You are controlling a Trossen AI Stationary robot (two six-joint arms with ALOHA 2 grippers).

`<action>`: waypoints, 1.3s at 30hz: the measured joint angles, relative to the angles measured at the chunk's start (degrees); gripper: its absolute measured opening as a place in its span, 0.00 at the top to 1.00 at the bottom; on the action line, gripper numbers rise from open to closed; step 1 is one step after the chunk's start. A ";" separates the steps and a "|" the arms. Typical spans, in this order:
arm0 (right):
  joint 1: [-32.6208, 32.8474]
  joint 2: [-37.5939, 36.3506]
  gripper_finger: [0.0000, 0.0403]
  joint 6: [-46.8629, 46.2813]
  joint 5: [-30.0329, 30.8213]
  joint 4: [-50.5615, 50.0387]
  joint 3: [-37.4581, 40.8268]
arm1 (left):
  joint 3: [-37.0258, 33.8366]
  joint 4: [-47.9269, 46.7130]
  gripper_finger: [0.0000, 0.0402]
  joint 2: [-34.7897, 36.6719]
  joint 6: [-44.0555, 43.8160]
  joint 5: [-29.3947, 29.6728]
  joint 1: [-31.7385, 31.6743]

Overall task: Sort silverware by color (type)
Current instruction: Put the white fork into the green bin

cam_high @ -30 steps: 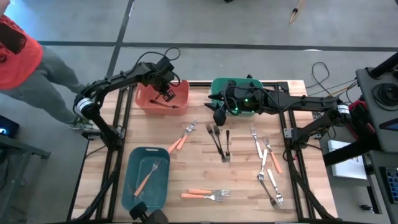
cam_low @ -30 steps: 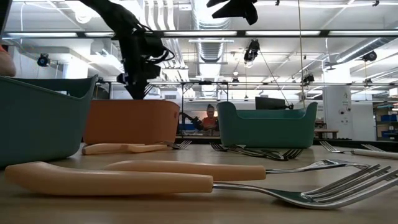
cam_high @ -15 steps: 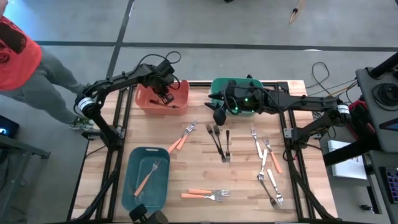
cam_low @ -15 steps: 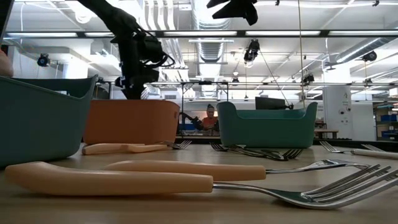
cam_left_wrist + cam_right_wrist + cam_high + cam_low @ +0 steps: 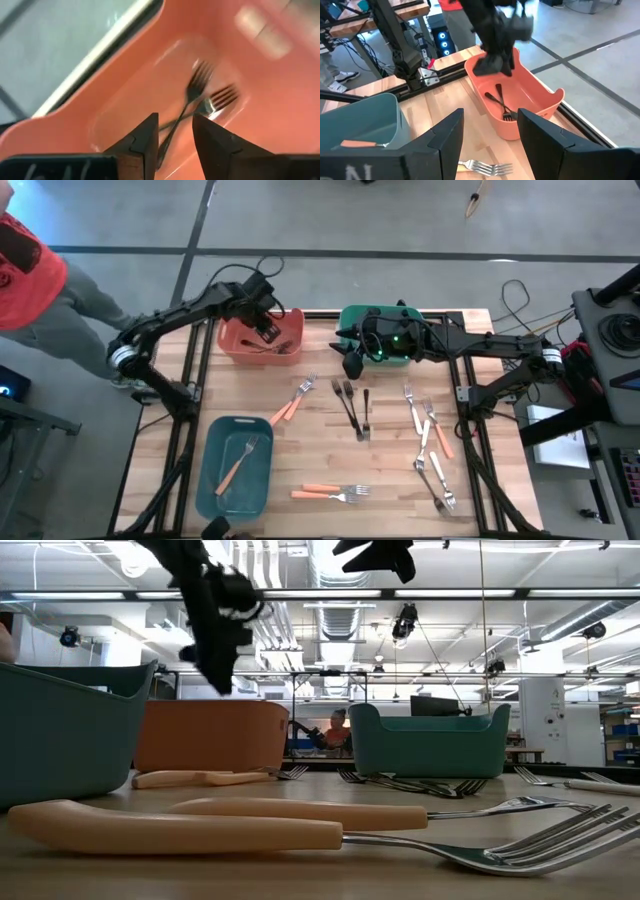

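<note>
My left gripper [image 5: 268, 330] hangs open over the salmon bin [image 5: 258, 340] at the table's far left, fingers slanting down and touching nothing [image 5: 175, 137]. Two black forks [image 5: 200, 97] lie crossed on that bin's floor. My right gripper [image 5: 352, 365] waits open and bare in front of the green bin [image 5: 380, 330]. On the table lie orange-handled forks [image 5: 293, 400], black forks [image 5: 350, 408] and white-handled forks [image 5: 420, 415]. One orange-handled fork [image 5: 237, 465] lies in the blue bin [image 5: 215, 480].
Two more orange-handled forks [image 5: 330, 492] lie near the front edge, more white-handled ones [image 5: 436, 480] at the right. A person in red [image 5: 25, 265] stands beyond the table's left side. Bare wood lies between the salmon bin and the blue bin.
My left gripper has risen above the salmon bin and rolled a little. One black fork stays on the bin's floor, and my left gripper has released the other there.
</note>
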State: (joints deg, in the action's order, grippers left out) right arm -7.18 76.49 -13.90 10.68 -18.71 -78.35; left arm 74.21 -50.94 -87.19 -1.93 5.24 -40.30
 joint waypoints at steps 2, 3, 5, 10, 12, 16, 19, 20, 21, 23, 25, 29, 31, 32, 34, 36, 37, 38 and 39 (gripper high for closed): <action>-0.02 0.17 0.56 -0.33 0.03 0.15 0.00 | -0.06 3.34 0.74 3.38 -1.60 -0.92 1.79; -0.18 0.22 0.56 -0.65 0.02 0.13 0.00 | -0.12 5.67 0.75 5.12 -2.31 -2.16 2.75; -0.39 0.51 0.56 -1.84 0.00 0.12 0.02 | -0.12 10.47 0.75 8.31 -3.58 -4.22 5.27; -0.78 1.87 0.56 -6.15 -0.22 0.31 0.04 | -0.14 19.55 0.76 14.50 -4.86 -4.71 12.86; -0.79 2.26 0.56 -8.02 -1.26 0.61 0.04 | -0.46 21.75 0.76 16.37 -4.86 -4.75 16.19; -0.74 3.28 0.56 -12.42 -4.56 0.63 0.04 | -3.61 27.69 0.76 19.91 -5.19 -4.80 23.30; -0.72 4.13 0.56 -15.52 -6.70 0.54 0.04 | -8.42 35.15 0.76 22.59 -8.78 -4.93 27.93; -0.72 4.35 0.56 -16.55 -7.23 0.40 0.04 | -10.11 37.58 0.76 23.37 -10.57 -4.93 29.25; -0.72 4.56 0.56 -17.52 -8.11 0.52 0.04 | -11.85 39.93 0.76 23.97 -12.34 -4.81 30.42; -0.72 5.03 0.56 -20.02 -9.27 0.53 0.04 | -14.99 44.68 0.76 24.90 -15.99 -4.58 32.46; -0.72 5.58 0.56 -22.38 -10.72 0.54 0.04 | -17.91 49.12 0.76 25.68 -18.82 -4.47 33.96; -0.73 6.91 0.56 -26.10 -14.34 -0.18 -0.18 | -22.04 54.12 0.76 26.85 -23.26 -4.33 35.50; -1.04 7.54 0.56 -28.52 -15.52 -3.88 -1.07 | -23.05 53.59 0.76 27.47 -25.12 -4.34 35.81; -1.10 8.04 0.56 -29.39 -16.24 -6.57 -1.80 | -23.35 53.17 0.76 27.88 -25.78 -4.34 35.98; -1.38 9.01 0.56 -31.19 -18.17 -14.04 -4.09 | -23.96 52.54 0.76 29.08 -26.23 -4.32 36.40; -1.44 10.08 0.56 -32.85 -19.47 -23.62 -6.53 | -24.73 52.41 0.76 30.39 -26.25 -4.31 36.85; -1.40 10.69 0.56 -33.24 -19.88 -28.49 -7.64 | -25.19 51.96 0.76 31.11 -26.26 -4.33 37.02; -1.35 11.17 0.56 -33.51 -20.28 -32.90 -8.54 | -25.59 51.27 0.76 31.81 -26.26 -4.34 37.18; -1.20 11.78 0.56 -33.61 -20.42 -37.18 -9.17 | -25.90 50.68 0.76 32.45 -26.26 -4.34 37.38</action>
State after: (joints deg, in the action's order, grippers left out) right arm -8.38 88.26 -47.51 -9.74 -55.89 -87.52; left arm 48.30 -0.27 -54.74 -28.18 0.91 -2.92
